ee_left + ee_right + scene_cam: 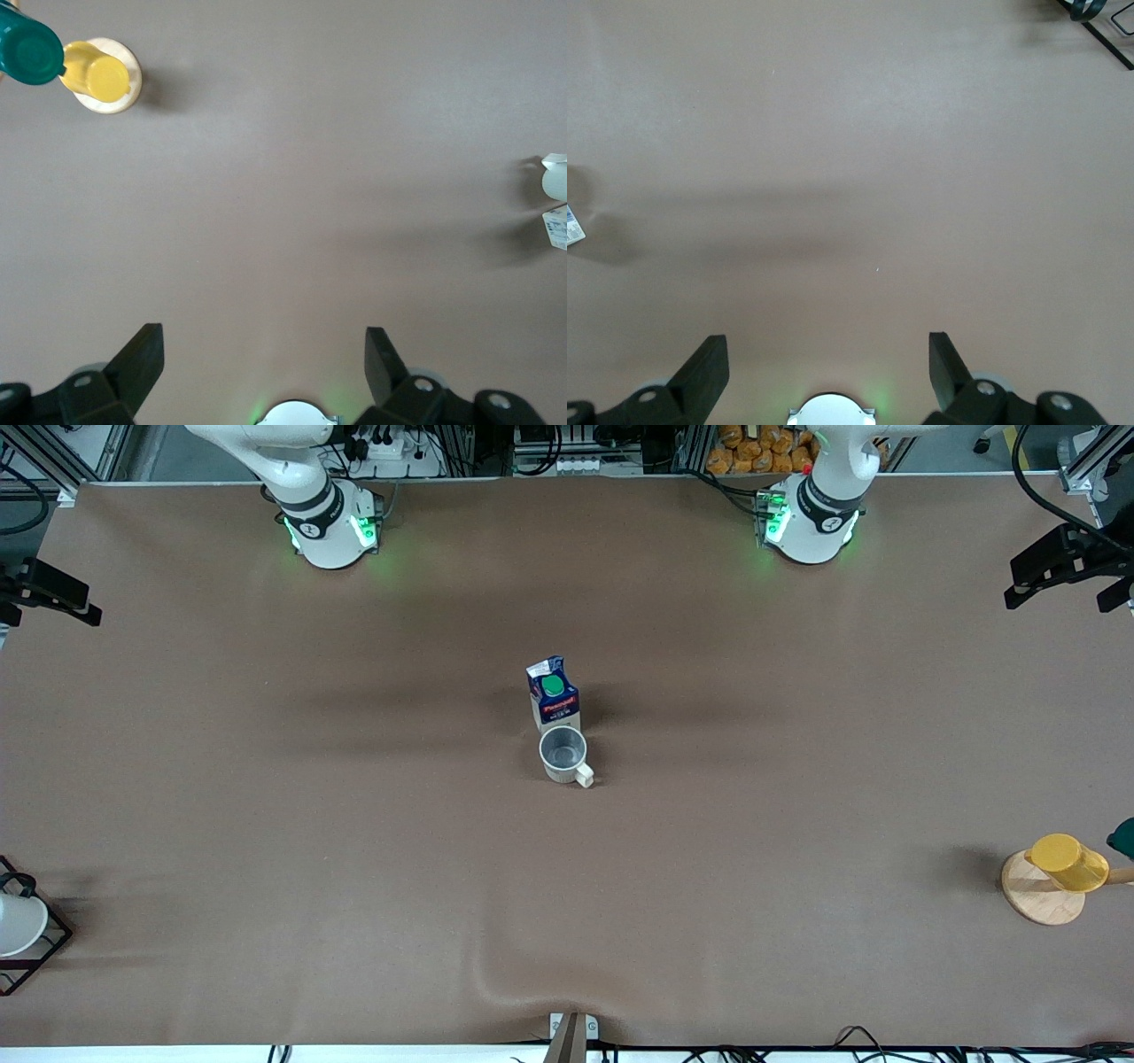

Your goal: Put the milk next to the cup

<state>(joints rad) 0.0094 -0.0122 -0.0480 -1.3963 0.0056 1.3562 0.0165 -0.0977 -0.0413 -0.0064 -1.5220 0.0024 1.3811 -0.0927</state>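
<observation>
The milk, a dark blue carton with a green cap, stands upright mid-table. The cream cup stands upright just nearer to the front camera, almost touching the carton, with its handle toward the camera. Both grippers show at the side edges of the front view. In the left wrist view my left gripper is open and empty high over bare table by its base; the cup and the milk show at the frame's edge. In the right wrist view my right gripper is open and empty over bare table; a corner of the milk shows.
A yellow cup hangs on a wooden mug stand with a round base at the left arm's end, beside a dark green object. A black wire rack with a white cup stands at the right arm's end.
</observation>
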